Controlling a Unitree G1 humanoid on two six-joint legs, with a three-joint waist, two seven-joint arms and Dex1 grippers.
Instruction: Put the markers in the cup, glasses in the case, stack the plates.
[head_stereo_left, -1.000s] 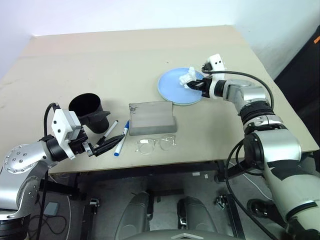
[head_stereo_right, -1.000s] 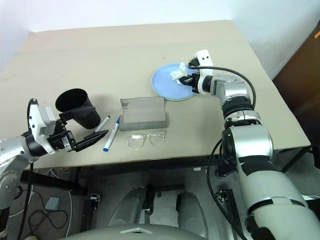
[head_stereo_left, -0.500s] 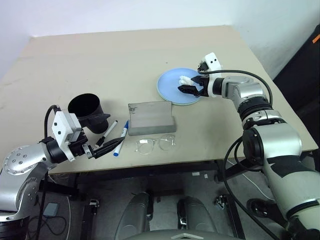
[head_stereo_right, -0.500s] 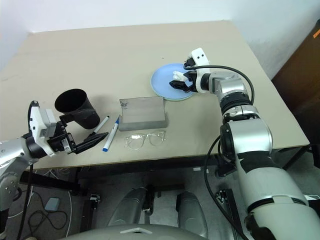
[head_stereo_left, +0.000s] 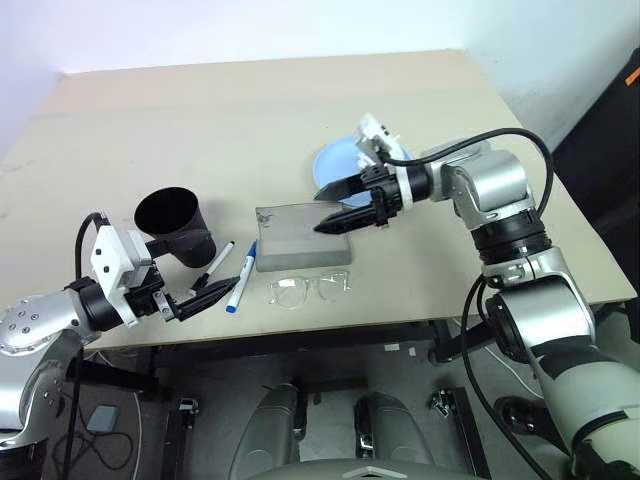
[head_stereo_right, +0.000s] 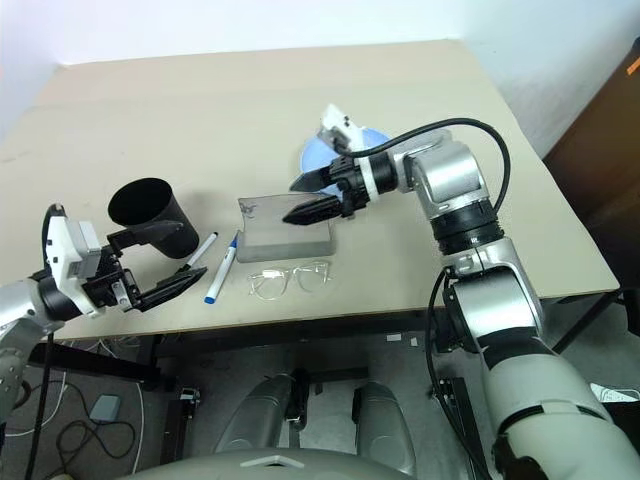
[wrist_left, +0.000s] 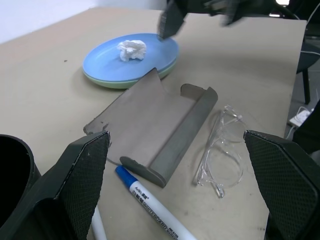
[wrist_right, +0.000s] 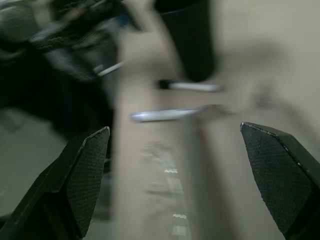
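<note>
The black cup (head_stereo_left: 175, 222) stands at the table's near left. Beside it lie two markers, one black-capped (head_stereo_left: 216, 264) and one blue-capped (head_stereo_left: 244, 272). The grey case (head_stereo_left: 300, 235) lies with its lid open, and the clear glasses (head_stereo_left: 310, 289) rest in front of it. The light blue plate (wrist_left: 105, 62) sits on the mint green plate (wrist_left: 121, 84). My right gripper (head_stereo_left: 320, 212) hangs open and empty just above the case, hiding part of the plates. My left gripper (head_stereo_left: 225, 260) is open and empty, level with the markers, one finger (head_stereo_left: 215, 292) near the blue-capped one.
A crumpled white tissue (wrist_left: 131, 49) lies on the blue plate. The beige table (head_stereo_left: 200, 110) stretches bare behind the things. Its front edge runs just below the glasses, and its right edge lies beyond my right arm.
My right gripper opened and left the tissue on the blue plate. It then swung back to the left and now hangs over the case. The left gripper kept its place.
</note>
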